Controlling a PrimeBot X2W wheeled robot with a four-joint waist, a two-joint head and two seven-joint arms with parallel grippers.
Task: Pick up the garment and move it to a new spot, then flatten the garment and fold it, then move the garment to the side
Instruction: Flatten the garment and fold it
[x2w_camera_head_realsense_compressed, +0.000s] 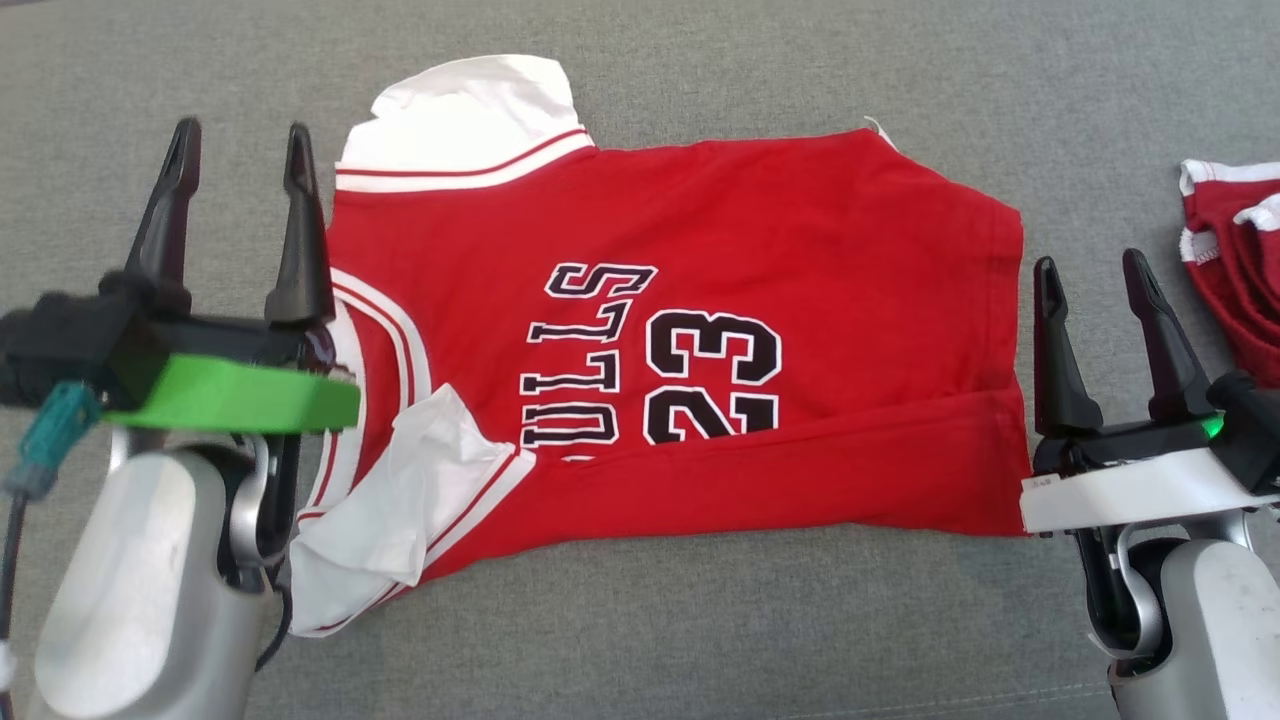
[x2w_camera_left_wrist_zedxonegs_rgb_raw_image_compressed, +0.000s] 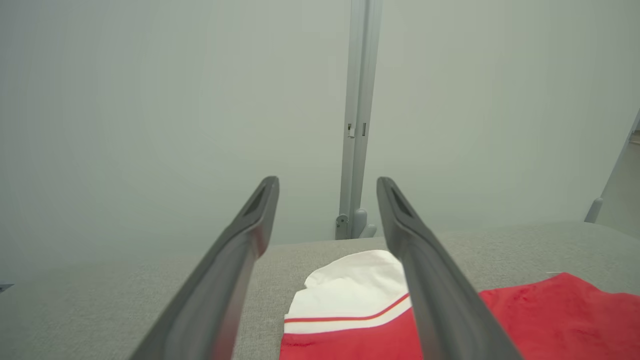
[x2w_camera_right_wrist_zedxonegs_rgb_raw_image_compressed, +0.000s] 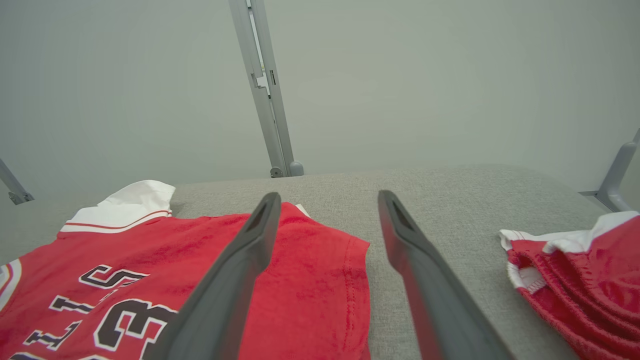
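The garment (x2w_camera_head_realsense_compressed: 720, 250) is a red jersey with white sleeves and black "23" lettering, lying spread sideways on the grey surface (x2w_camera_head_realsense_compressed: 650, 630); its near long edge is folded up over the body. My left gripper (x2w_camera_head_realsense_compressed: 240, 150) stands open just left of the collar end, nothing between its fingers. My right gripper (x2w_camera_head_realsense_compressed: 1095, 280) stands open just right of the hem end, also holding nothing. The left wrist view shows the white sleeve (x2w_camera_left_wrist_zedxonegs_rgb_raw_image_compressed: 350, 290) between my open fingers (x2w_camera_left_wrist_zedxonegs_rgb_raw_image_compressed: 240, 250). In the right wrist view the jersey (x2w_camera_right_wrist_zedxonegs_rgb_raw_image_compressed: 310, 280) lies under my left finger (x2w_camera_right_wrist_zedxonegs_rgb_raw_image_compressed: 235, 280).
A second red and white garment (x2w_camera_head_realsense_compressed: 1240, 270) lies bunched at the right edge, seen too as a crumpled heap (x2w_camera_right_wrist_zedxonegs_rgb_raw_image_compressed: 575, 280) in the right wrist view. A pale wall with a metal post (x2w_camera_right_wrist_zedxonegs_rgb_raw_image_compressed: 265, 90) rises behind the surface's far edge.
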